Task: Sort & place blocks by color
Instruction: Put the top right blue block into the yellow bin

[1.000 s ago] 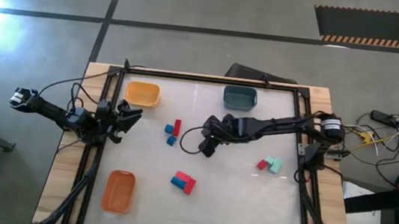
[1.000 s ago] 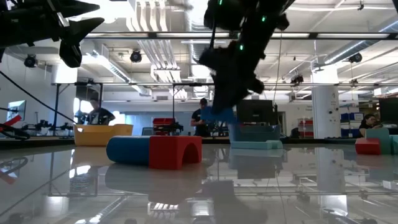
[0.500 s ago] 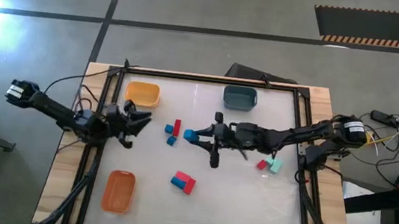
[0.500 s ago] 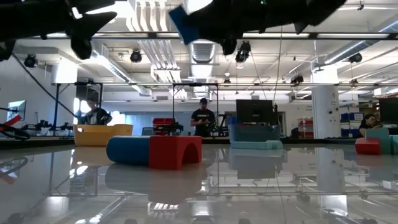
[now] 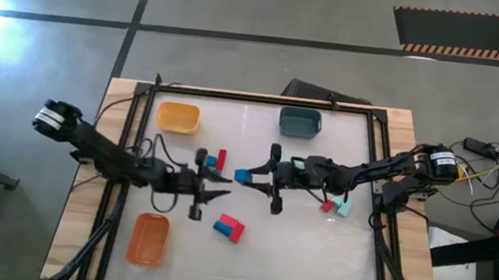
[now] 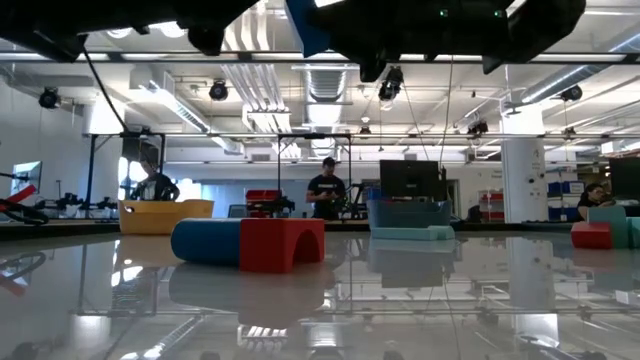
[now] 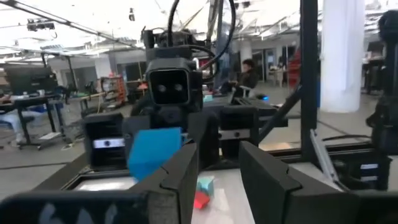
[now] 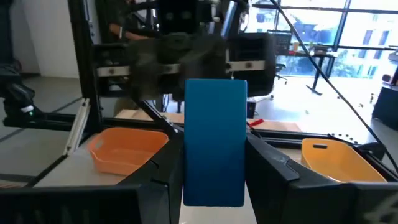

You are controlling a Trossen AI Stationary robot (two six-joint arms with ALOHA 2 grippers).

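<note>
From above, the left gripper [image 5: 216, 189] has swung in to mid-frame, jaws spread and empty, facing the right gripper [image 5: 251, 175], which stays clamped on a blue block [image 5: 243, 175]; a handover looks likely. Red and blue blocks [image 5: 229, 227] lie just below on the counter [image 5: 311, 260]. The left wrist view shows the blue block left of its open jaws.

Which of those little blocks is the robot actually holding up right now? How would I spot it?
Look near the middle of the table, where the two dark arms almost meet. The right gripper pinches a blue block in the air, facing the open left gripper. Every other block lies on the table.
</note>
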